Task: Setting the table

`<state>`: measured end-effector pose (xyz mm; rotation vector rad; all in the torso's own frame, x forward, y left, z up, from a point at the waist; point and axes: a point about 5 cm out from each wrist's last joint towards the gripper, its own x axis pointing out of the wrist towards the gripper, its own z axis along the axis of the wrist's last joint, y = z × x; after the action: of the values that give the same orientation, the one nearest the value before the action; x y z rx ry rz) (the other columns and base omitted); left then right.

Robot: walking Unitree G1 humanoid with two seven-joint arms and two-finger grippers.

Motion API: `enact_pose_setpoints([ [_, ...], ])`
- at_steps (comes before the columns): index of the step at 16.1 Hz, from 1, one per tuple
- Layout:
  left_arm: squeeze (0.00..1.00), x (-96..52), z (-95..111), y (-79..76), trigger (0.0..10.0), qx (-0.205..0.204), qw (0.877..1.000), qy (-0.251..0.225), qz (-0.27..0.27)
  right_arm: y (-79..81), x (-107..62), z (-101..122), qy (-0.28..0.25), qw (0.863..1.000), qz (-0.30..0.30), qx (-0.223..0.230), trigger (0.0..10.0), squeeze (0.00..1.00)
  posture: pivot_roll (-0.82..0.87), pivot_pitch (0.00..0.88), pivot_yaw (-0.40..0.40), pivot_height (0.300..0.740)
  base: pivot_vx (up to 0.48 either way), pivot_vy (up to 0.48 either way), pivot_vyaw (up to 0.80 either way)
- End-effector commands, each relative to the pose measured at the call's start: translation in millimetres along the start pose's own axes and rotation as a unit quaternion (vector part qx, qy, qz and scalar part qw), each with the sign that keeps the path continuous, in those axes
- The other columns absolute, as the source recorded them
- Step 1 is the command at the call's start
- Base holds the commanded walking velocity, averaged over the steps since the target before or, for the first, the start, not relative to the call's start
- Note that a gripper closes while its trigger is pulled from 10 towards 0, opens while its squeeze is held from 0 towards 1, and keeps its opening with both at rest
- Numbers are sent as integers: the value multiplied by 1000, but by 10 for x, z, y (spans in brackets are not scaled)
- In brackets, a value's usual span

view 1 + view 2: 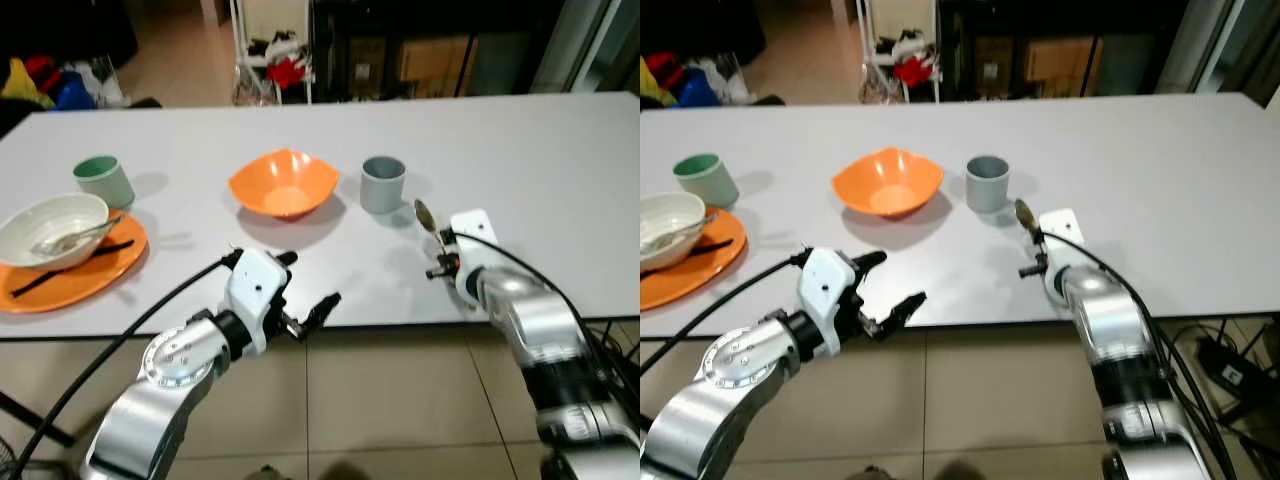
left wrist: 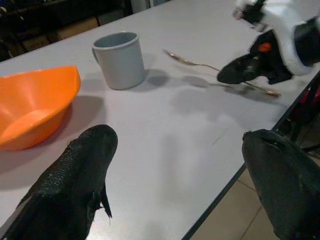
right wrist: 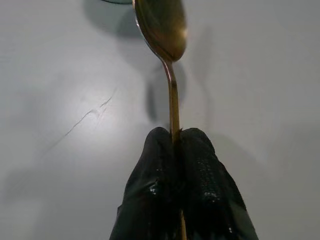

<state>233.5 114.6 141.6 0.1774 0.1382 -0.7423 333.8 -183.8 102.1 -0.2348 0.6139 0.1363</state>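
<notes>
A brass spoon point(image 3: 170, 90) is pinched by its handle in my right gripper point(image 1: 442, 250), which is shut on it just above the white table point(image 1: 520, 160). The spoon's bowl point(image 1: 424, 213) points toward the grey cup point(image 1: 382, 183). An orange bowl point(image 1: 283, 183) sits left of that cup. My left gripper point(image 1: 305, 290) hovers open at the table's front edge, below the orange bowl, with nothing between its fingers point(image 2: 75, 175).
At the far left an orange plate point(image 1: 85, 275) carries a white bowl point(image 1: 50, 225) with a fork in it and black chopsticks point(image 1: 70, 268). A green cup point(image 1: 103, 180) stands behind it. Beyond the table are shelves and a rack.
</notes>
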Motion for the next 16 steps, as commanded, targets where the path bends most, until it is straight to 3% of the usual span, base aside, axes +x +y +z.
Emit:
enact_pose_setpoints([
  [1,0,-10,34,-15,10000,8,1000,-1,-10,16,55,31,-3,1000,6,12,10000,0,90,0,63,740,0,0,0],
  [10,0,-40,15,-27,10000,13,1000,5,-13,92,242,144,7,999,1,40,10000,0,103,0,55,740,0,0,0],
  [11,0,-40,17,-24,10000,14,1000,4,-13,110,243,140,9,999,6,49,10000,1000,109,0,50,740,0,0,0],
  [14,0,-45,21,-13,10000,14,1000,2,-11,151,234,171,-1,998,12,63,10000,1000,114,0,49,740,0,0,0],
  [16,0,-53,50,17,10000,4,1000,-10,0,162,142,246,-27,997,15,73,10000,1000,116,0,48,740,0,0,0],
])
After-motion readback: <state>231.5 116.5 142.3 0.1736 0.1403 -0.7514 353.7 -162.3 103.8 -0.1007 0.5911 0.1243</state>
